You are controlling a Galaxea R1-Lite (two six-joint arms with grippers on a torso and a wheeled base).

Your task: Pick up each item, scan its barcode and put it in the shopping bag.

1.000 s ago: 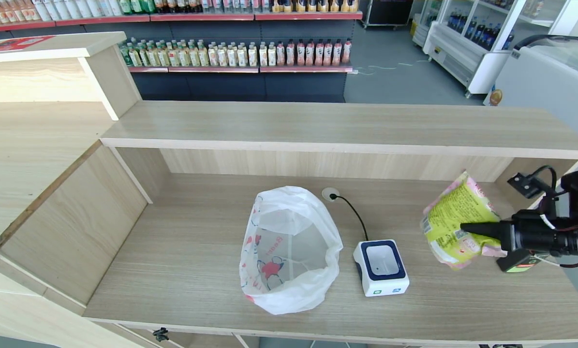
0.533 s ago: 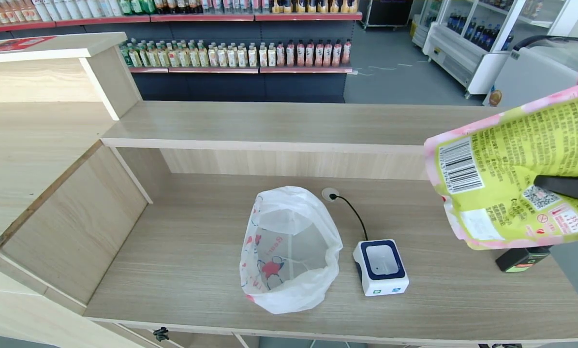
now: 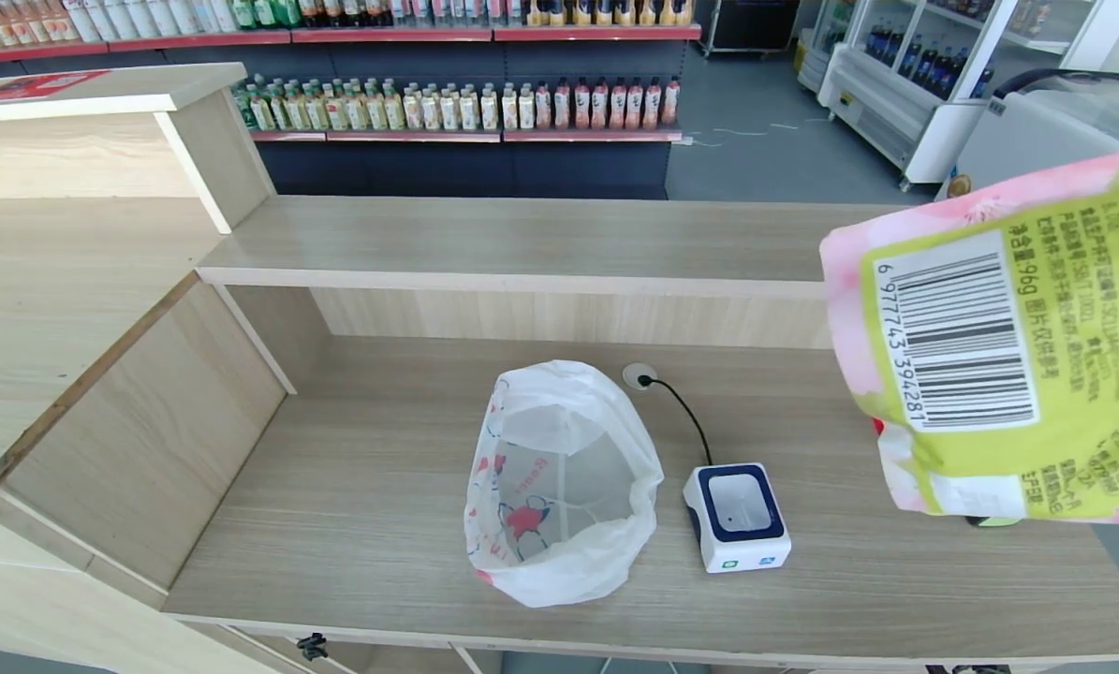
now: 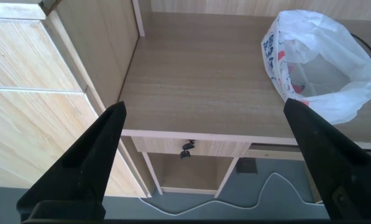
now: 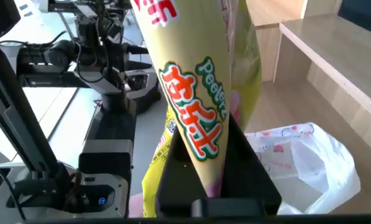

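Right wrist view considered, the snack pouch (image 5: pixel 197 118) was pinched in the right gripper (image 5: pixel 213 155), and its barcode (image 3: pixel 957 329) was judged best turned down over the scanner (image 3: pixel 737 517).

A small grocery shop, seen from behind the checkout.

Long shelves (image 3: pixel 409 136) carry rows of bottled drinks (image 3: pixel 465 105). A glass-fronted cooler (image 3: pixel 901 94) and a chest freezer (image 3: pixel 1065 131) stand by the aisle. The wooden counter (image 3: pixel 896 580) holds a barcode scanner (image 3: pixel 737 517) and a plastic shopping bag (image 3: pixel 559 487), with a barcoded snack pouch (image 3: pixel 1008 346) held up at the right.
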